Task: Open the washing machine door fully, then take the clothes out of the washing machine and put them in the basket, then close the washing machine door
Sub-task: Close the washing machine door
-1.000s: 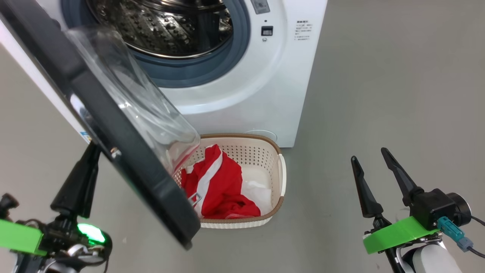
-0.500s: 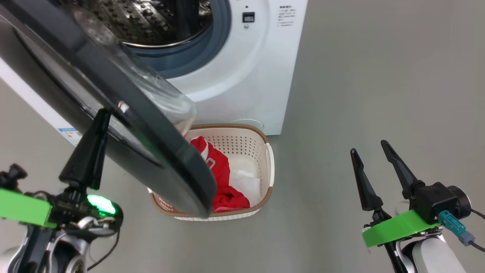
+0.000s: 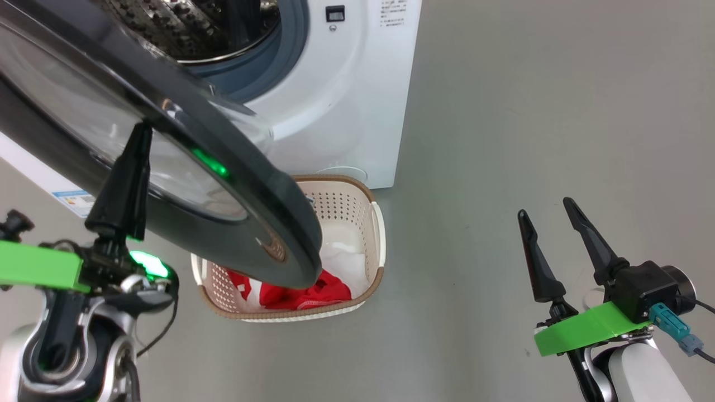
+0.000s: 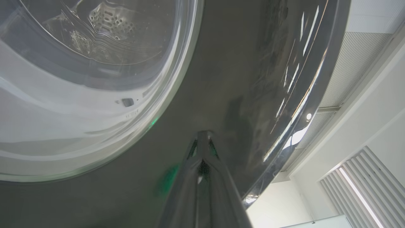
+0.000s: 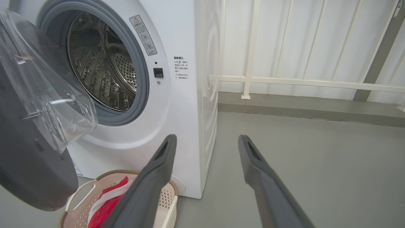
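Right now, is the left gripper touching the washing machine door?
Touching. The left wrist view shows the left gripper, shut, with its tips flat against the glossy black rim of the washing machine door, no gap.

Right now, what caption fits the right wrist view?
Open dark-fingered right gripper facing white washing machine, red clothes in cream basket.
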